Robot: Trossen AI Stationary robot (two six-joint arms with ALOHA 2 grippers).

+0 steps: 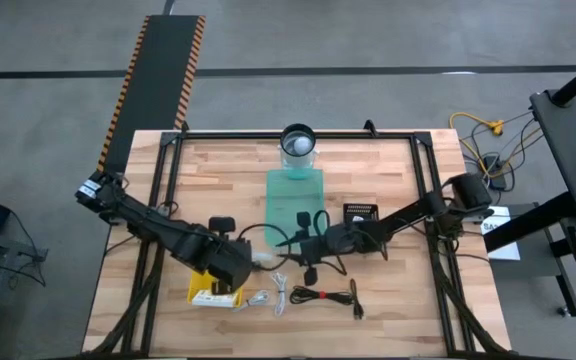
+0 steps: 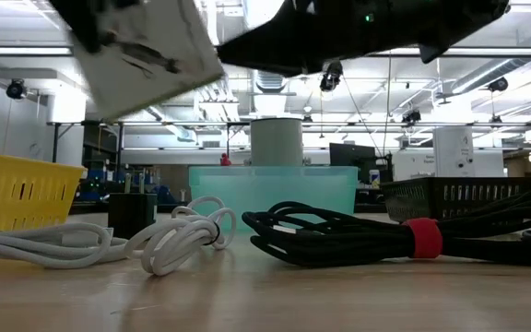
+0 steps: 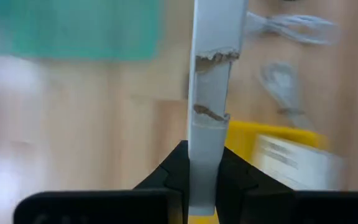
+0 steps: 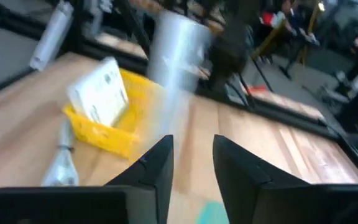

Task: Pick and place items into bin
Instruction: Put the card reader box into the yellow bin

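The left gripper (image 3: 204, 186) is pinching a thin white cardboard box edgewise above the table, near the yellow tray (image 1: 213, 290). It looks light, stiff and slippery, so gripping its edge suits. The right gripper (image 4: 191, 165) is hanging empty and parted beside the green bin (image 1: 298, 205).

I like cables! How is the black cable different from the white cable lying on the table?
The black cable is thicker and bundled with a red band; the white cable is thinner, loosely looped, with no red band. In the low view, the black cable looks longer than the white cable. Both lie on the wooden table.
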